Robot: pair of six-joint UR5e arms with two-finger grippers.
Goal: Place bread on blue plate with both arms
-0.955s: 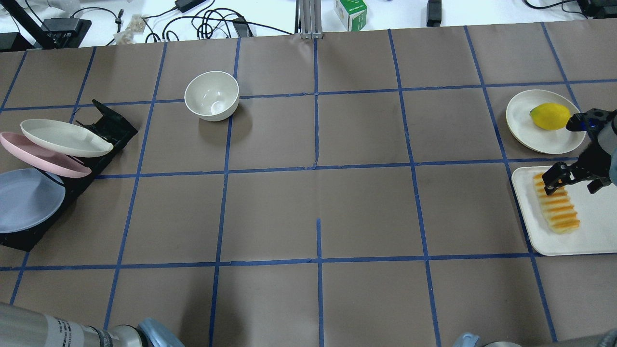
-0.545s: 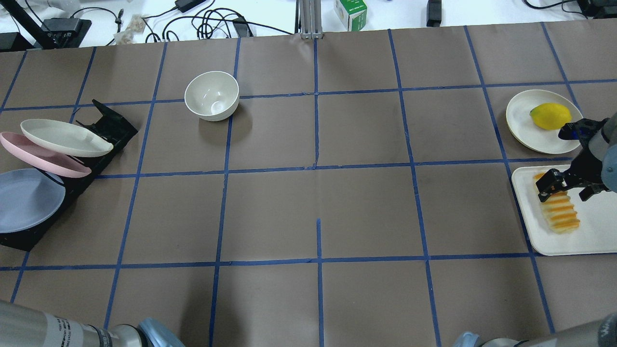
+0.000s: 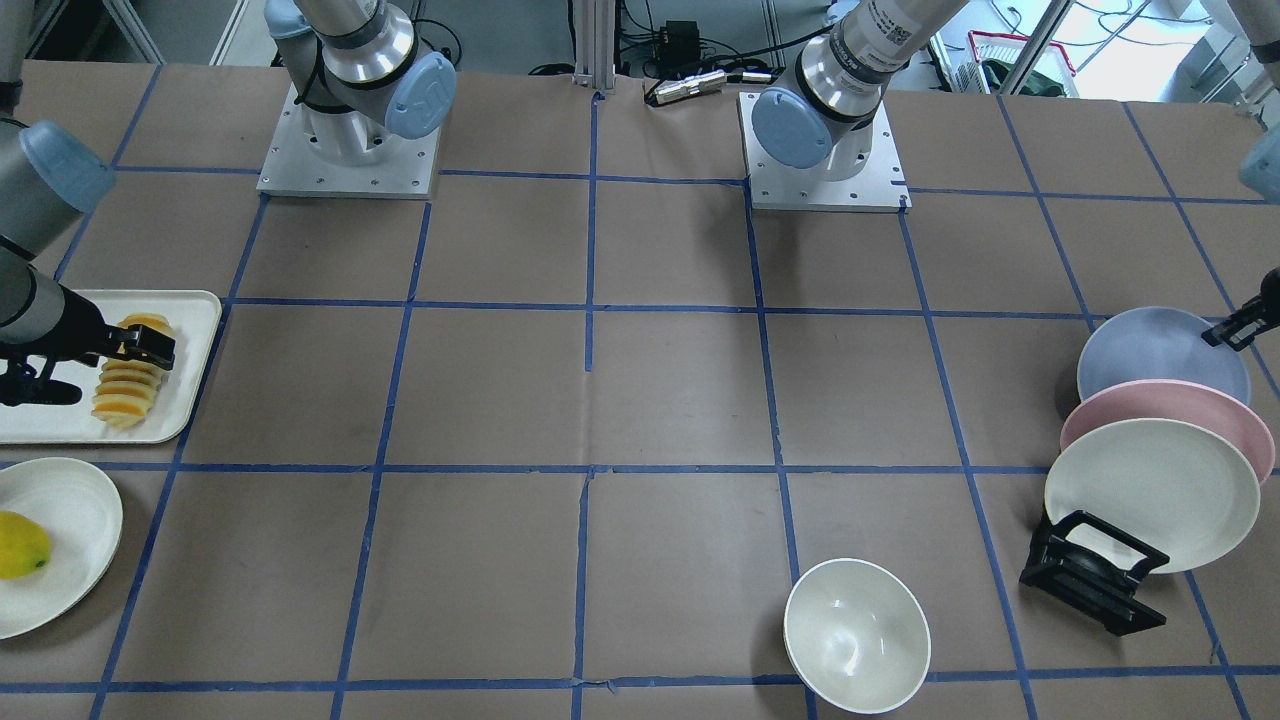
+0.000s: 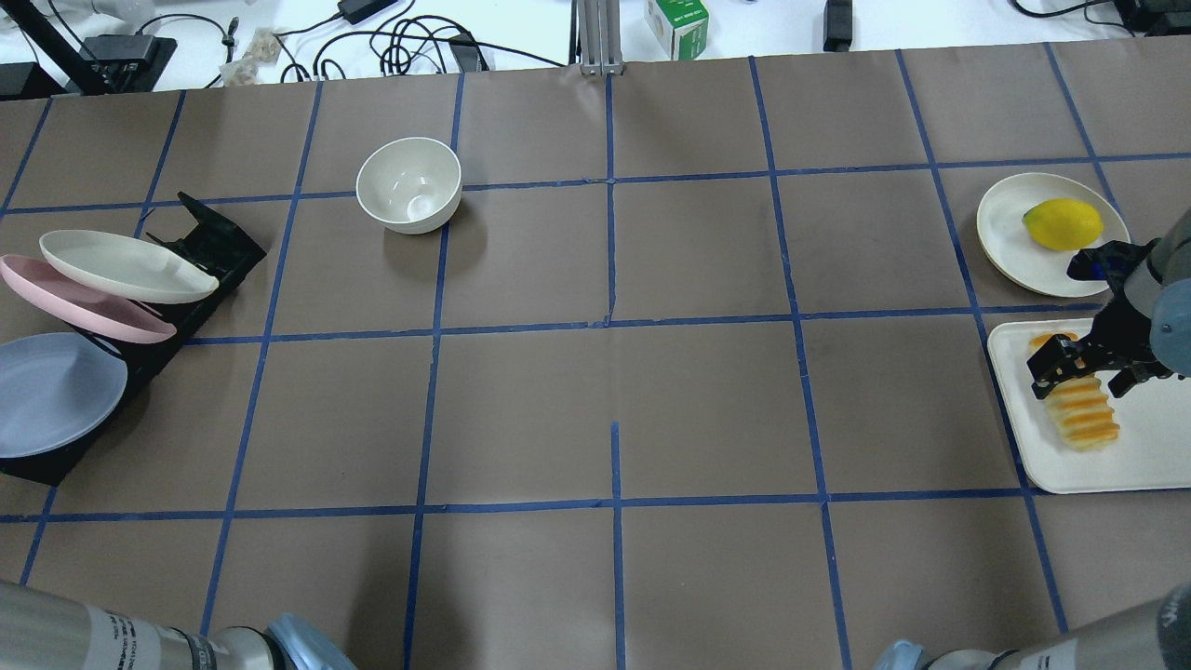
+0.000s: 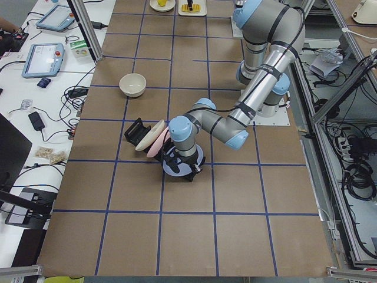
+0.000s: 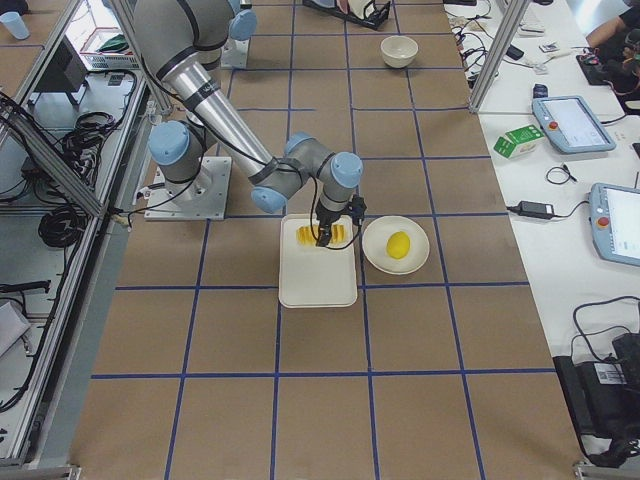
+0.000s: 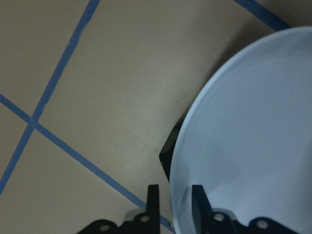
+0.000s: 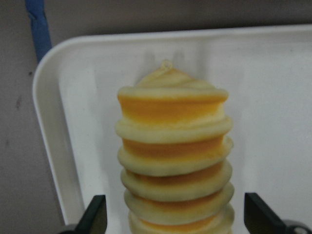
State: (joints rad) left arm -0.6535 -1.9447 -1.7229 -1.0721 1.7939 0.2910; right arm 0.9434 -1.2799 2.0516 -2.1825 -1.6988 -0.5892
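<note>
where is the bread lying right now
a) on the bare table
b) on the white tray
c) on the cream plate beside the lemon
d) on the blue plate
b: the bread lies on the white tray, with the right tool open on either side of it, while the blue plate sits in the black rack at the table's far end.
</note>
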